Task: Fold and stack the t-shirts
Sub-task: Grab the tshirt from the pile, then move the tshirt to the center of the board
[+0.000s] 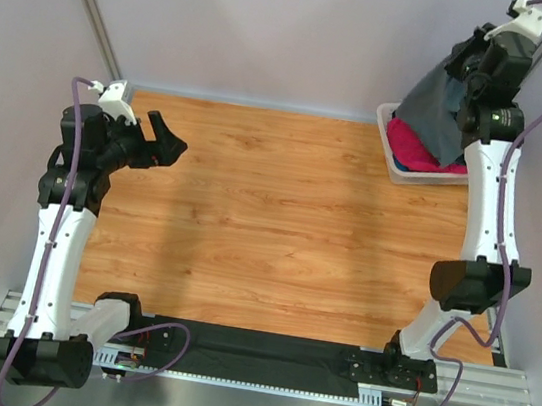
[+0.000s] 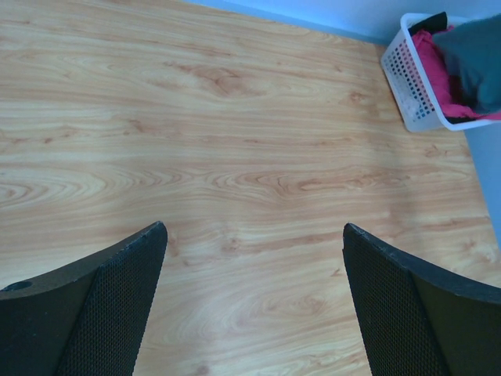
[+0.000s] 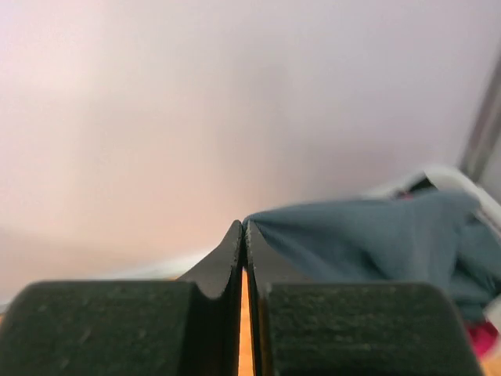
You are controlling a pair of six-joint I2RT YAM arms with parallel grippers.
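Note:
My right gripper (image 3: 244,227) is shut on an edge of the slate blue-grey t-shirt (image 3: 368,239). It holds the shirt raised above the white basket (image 1: 407,172) at the table's far right. The cloth (image 1: 435,110) hangs from the gripper (image 1: 465,64) down into the basket. A magenta-pink t-shirt (image 1: 415,148) lies in the basket under it. In the left wrist view the basket (image 2: 407,86) also shows a bit of black cloth (image 2: 429,21) at its back. My left gripper (image 2: 254,228) hovers open over the bare wood at the left (image 1: 164,138), holding nothing.
The wooden table (image 1: 279,214) runs between both arms. A black strip (image 1: 259,358) lies along its near edge above the metal rail. Pale walls close in behind and at both sides.

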